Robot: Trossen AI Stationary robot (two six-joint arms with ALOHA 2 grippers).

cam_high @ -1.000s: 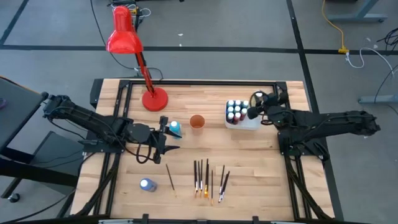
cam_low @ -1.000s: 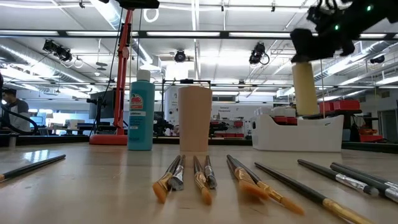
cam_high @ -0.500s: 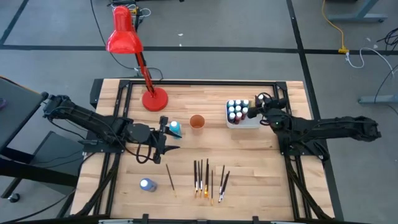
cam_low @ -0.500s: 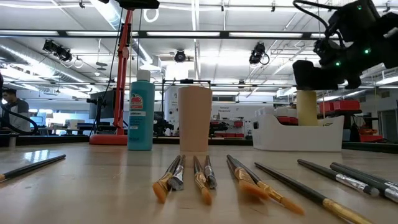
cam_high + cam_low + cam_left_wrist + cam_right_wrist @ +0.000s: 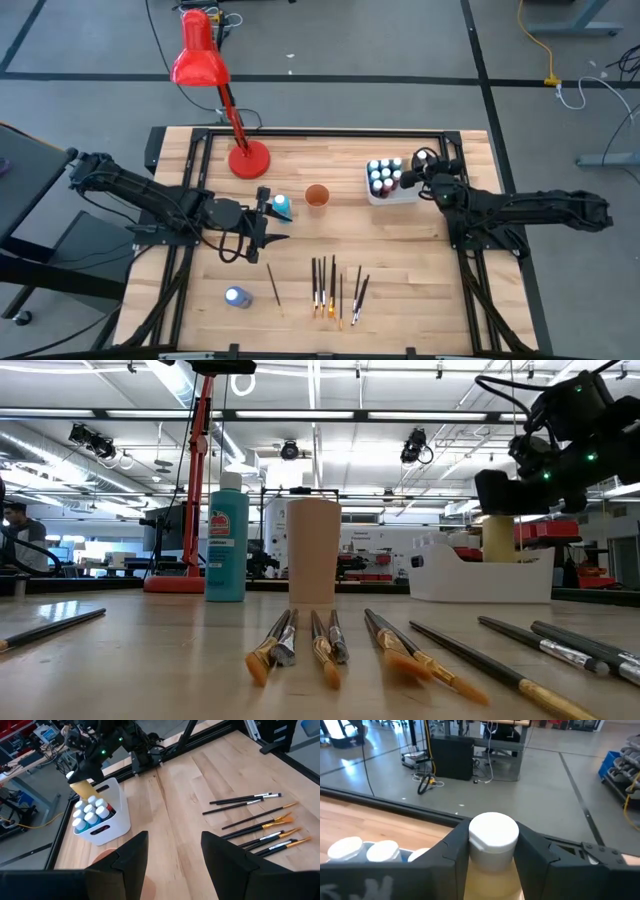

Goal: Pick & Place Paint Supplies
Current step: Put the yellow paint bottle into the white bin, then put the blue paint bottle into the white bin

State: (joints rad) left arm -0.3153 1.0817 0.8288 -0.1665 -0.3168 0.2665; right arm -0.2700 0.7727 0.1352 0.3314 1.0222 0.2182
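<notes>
Right gripper (image 5: pixel 500 495) with yellow bottle (image 5: pixel 497 538) now lower, into white tub (image 5: pixel 480 575)

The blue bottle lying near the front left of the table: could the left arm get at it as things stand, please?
Probably yes. The left pincer is open and holds nothing, and the blue bottle lies alone on bare wood nearby, with only one stray paintbrush beside it.

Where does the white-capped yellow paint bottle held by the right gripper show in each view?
High: its cap shows at the right gripper, by the white plastic tub.
Low: upper right, above the tub.
Left wrist: upper left, over the tub.
Right wrist: centre, between the fingers.
Shared landmark: the tub.
</notes>
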